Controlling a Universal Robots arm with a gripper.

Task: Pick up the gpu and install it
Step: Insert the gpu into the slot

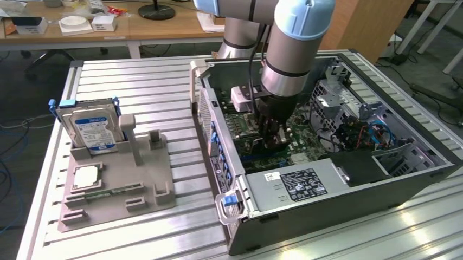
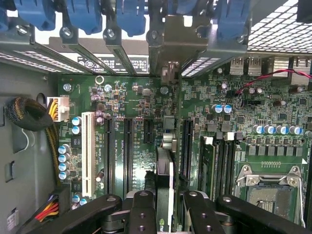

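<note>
On the slatted metal bench (image 1: 145,86), open PC case (image 1: 376,189) lying on its side toward the exterior view's right, side panel off, motherboard (image 2: 146,112) exposed. Arm (image 1: 296,49) comes straight down into the case, over the board's middle. Grey parts fixture (image 1: 123,179) sits on the bench at the exterior view's left, well apart from the case; silver hard drive (image 1: 90,127) with blue-white label stands upright in its rear slot, a square chip (image 1: 85,177) and a narrow green memory stick (image 1: 112,191) lie flat nearer the front. Power supply (image 1: 296,184) with white label is in the case's near corner. Claw (image 2: 164,207) is clenched on the gpu (image 2: 164,180): wrist view shows the card edge-on, dark with a pale strip, pinched between the two black fingers (image 2: 141,209). Card is upright, running toward the rear bracket wall of the case, lined up with the gap between the black expansion slots (image 2: 127,146) and the longer black slot (image 2: 186,146) beside it; can't tell whether its edge is seated or just above the board. White slot (image 2: 87,151) sits further out near the yellow-black cable bundle (image 2: 51,146). Blue slot latches (image 2: 83,14) line the rear wall; CPU socket (image 2: 268,190) on the opposite side from the white slot.
</note>
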